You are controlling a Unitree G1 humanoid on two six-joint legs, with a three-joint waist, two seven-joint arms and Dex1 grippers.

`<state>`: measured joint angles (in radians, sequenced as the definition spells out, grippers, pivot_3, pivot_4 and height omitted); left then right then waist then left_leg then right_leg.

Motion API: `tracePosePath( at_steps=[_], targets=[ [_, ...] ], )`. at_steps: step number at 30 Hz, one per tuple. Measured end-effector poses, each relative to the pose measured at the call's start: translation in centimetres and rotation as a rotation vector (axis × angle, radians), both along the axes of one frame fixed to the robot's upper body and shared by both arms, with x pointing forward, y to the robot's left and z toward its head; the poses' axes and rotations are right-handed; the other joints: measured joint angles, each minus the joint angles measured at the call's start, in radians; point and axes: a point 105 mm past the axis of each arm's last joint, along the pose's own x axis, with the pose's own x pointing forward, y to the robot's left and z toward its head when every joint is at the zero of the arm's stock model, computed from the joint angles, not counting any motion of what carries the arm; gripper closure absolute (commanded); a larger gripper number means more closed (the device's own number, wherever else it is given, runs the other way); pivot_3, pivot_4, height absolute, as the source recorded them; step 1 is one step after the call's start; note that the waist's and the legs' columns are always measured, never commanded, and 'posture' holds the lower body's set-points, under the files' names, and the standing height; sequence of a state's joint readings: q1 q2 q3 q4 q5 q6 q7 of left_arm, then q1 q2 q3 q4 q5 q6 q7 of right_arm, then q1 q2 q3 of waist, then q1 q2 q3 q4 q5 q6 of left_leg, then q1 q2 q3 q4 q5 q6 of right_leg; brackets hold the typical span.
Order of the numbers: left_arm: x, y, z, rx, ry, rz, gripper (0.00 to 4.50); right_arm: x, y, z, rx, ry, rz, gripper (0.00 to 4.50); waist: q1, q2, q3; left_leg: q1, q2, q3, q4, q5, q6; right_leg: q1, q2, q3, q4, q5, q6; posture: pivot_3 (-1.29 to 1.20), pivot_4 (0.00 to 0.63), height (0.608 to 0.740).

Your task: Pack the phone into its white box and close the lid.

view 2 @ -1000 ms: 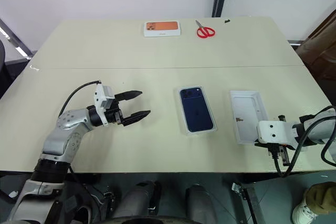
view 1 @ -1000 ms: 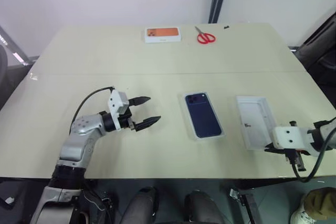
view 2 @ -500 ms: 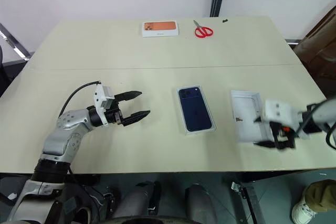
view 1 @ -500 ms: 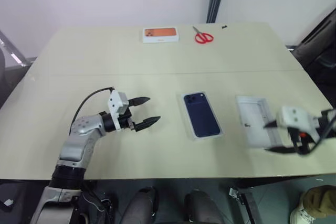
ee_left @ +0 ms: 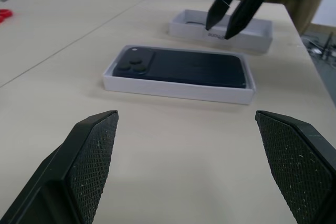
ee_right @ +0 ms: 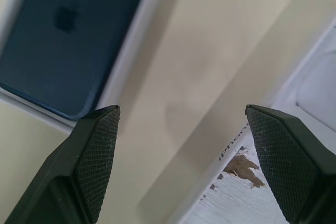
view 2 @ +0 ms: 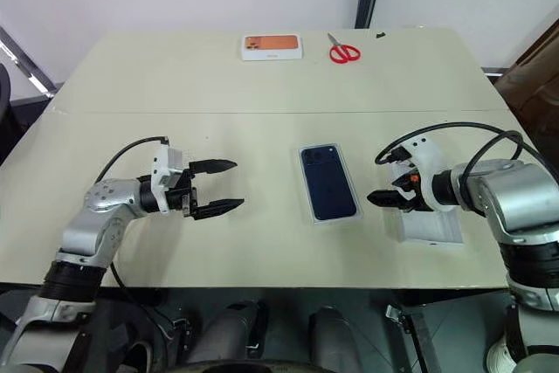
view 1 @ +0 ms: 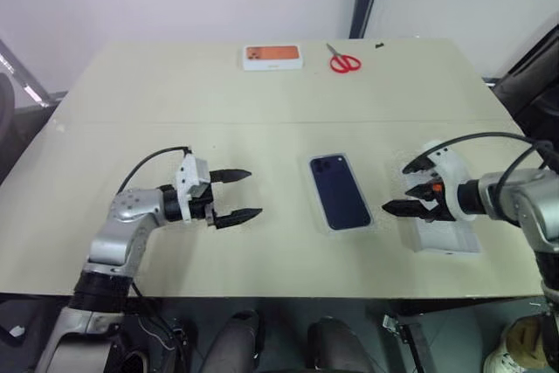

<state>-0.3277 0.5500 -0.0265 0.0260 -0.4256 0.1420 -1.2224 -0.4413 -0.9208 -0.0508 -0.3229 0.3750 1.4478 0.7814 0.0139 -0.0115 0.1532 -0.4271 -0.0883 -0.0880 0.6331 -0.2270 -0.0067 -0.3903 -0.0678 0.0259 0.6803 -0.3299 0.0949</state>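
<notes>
From the head camera I see the pale beige tabletop (view 1: 262, 102) with the slim dark navy-blue phone (view 1: 340, 190) lying back-up in the shallow white box (view 1: 316, 203), near the middle. To its right lies the shallow white rectangular lid (view 1: 450, 238), open side up. My right tool (view 1: 409, 187) hangs over the lid's far-left part, its two black fingers spread wide and pointing toward the phone, holding nothing. My left tool (view 1: 236, 194) sits well to the left of the box, above the bare tabletop, fingers wide apart and aimed toward the phone, empty too. At the far edge lie a white box with an orange top (view 1: 273, 57) and red-handled scissors (view 1: 342, 61) just beside it.

In the left wrist view, the left tool's textured fingertips (ee_left: 89, 161) stand far apart, and between them I see the phone (ee_left: 184, 66) seated in its white box (ee_left: 178, 88), camera cluster at one end. Beyond it is the lid (ee_left: 223, 29), with the right tool (ee_left: 231, 11) poised over it (I cannot tell whether it touches).

In the right wrist view, the right tool's fingers (ee_right: 94, 156) are wide; the phone's (ee_right: 68, 35) glossy back lies to one side, the lid's rim (ee_right: 236, 166) with small brown marks to the other, bare tabletop between.
</notes>
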Motion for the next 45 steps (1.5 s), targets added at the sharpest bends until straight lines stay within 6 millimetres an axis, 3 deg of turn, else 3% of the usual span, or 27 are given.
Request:
tracePosePath(
  at_steps=[5, 11, 19, 35, 40, 43, 45],
  targets=[
    [-0.3, 0.0, 0.0, 0.006, 0.002, -0.025, 0.10, 0.3, -0.6, 0.2, -0.008, -0.038, -0.090, 0.50, -0.003, 0.000, 0.000, 0.000, 0.000, 0.000, 0.000, 0.000, 0.000, 0.000, 0.000, 0.000, 0.000, 0.000, 0.000, 0.00, 0.150, 0.734],
    [-0.4, -0.8, -0.3, -0.008, 0.010, -0.046, 0.10, 1.2, -0.7, 1.7, 0.008, -0.110, -0.141, 0.50, -0.006, 0.000, 0.000, 0.000, 0.000, 0.000, -0.001, 0.000, 0.000, -0.001, 0.001, 0.000, 0.001, 0.000, 0.000, 0.00, 0.150, 0.734],
    [-0.4, -0.9, -0.3, -0.010, 0.011, -0.046, 0.10, -0.7, -2.3, -1.0, 0.001, 0.026, -0.245, 0.50, -0.005, 0.000, 0.000, 0.000, 0.000, 0.000, 0.000, 0.000, 0.000, -0.001, 0.001, 0.000, 0.001, 0.000, 0.000, 0.00, 0.150, 0.734],
    [-0.8, -1.3, -0.2, -0.010, -0.007, -0.060, 0.10, -1.1, -2.8, -1.7, 0.005, 0.031, -0.289, 0.50, -0.009, 0.000, 0.000, 0.000, 0.000, 0.000, 0.000, 0.000, 0.000, 0.000, 0.001, 0.000, 0.001, 0.000, 0.000, 0.00, 0.150, 0.734],
    [-0.9, -1.4, -0.3, -0.014, -0.008, -0.053, 0.10, -1.3, -3.1, -2.1, -0.018, 0.037, -0.312, 2.71, -0.009, 0.000, 0.000, 0.000, 0.000, 0.000, 0.000, 0.000, 0.000, 0.000, 0.001, 0.000, 0.001, 0.000, 0.000, 0.00, 0.150, 0.734],
    [-0.9, -1.5, -0.1, -0.015, -0.014, -0.047, 0.10, -1.3, -3.2, -2.2, -0.026, 0.033, -0.321, 4.34, -0.009, 0.000, 0.000, 0.001, 0.000, 0.000, 0.000, 0.000, 0.001, 0.001, 0.001, 0.000, 0.001, 0.000, 0.000, 0.00, 0.150, 0.734],
    [-0.8, -1.5, -0.2, -0.015, -0.008, -0.041, 0.10, -1.2, -3.0, -2.3, -0.021, 0.028, -0.325, 4.43, -0.009, -0.001, -0.001, 0.001, 0.001, 0.000, 0.000, 0.000, 0.001, 0.001, 0.001, 0.000, 0.001, 0.000, 0.000, 0.00, 0.150, 0.734]
  ],
)
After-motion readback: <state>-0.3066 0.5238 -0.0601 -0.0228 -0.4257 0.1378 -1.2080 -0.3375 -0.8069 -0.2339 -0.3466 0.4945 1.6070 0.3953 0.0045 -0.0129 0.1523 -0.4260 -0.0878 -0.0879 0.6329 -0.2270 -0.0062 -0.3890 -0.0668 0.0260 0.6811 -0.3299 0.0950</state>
